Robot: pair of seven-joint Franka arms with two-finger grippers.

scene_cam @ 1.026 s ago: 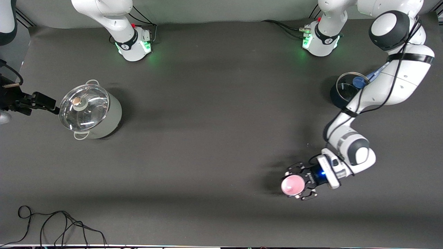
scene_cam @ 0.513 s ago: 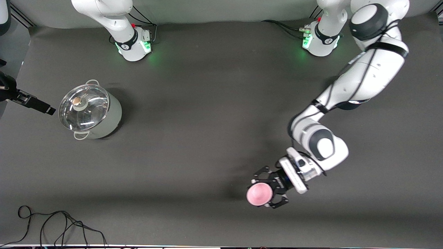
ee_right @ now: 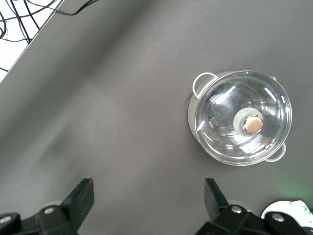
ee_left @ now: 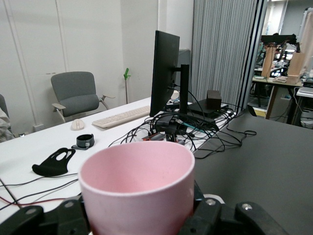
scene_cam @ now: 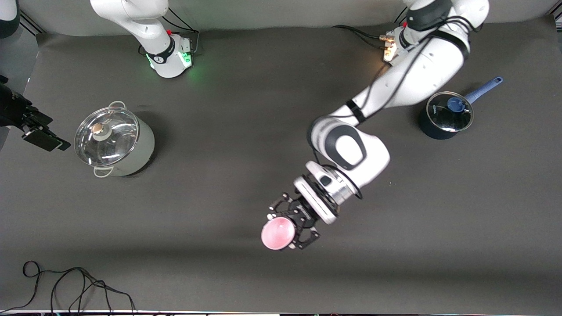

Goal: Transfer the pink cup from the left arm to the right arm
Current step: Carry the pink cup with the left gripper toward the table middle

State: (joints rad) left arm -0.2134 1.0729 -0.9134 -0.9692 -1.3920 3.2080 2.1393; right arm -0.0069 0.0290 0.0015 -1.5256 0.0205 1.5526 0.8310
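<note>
The pink cup [scene_cam: 277,234] is held upright above the table by my left gripper [scene_cam: 287,226], which is shut on its sides. It is over the middle of the table, toward the front camera's edge. In the left wrist view the pink cup [ee_left: 138,183] fills the space between the jaws of the left gripper [ee_left: 142,218]. My right gripper [scene_cam: 42,137] hangs at the right arm's end of the table, beside the grey pot. In the right wrist view the right gripper [ee_right: 149,196] is open and empty, its fingers [ee_right: 82,197] wide apart over bare mat.
A grey pot with a glass lid [scene_cam: 113,141] stands toward the right arm's end; it also shows in the right wrist view [ee_right: 242,117]. A dark blue saucepan with a lid [scene_cam: 444,115] stands toward the left arm's end. A black cable [scene_cam: 74,285] lies near the front edge.
The left arm has swung the pink cup from the left arm's end toward the table's middle, uncovering the blue saucepan. The right gripper has shifted a little beside the grey pot.
</note>
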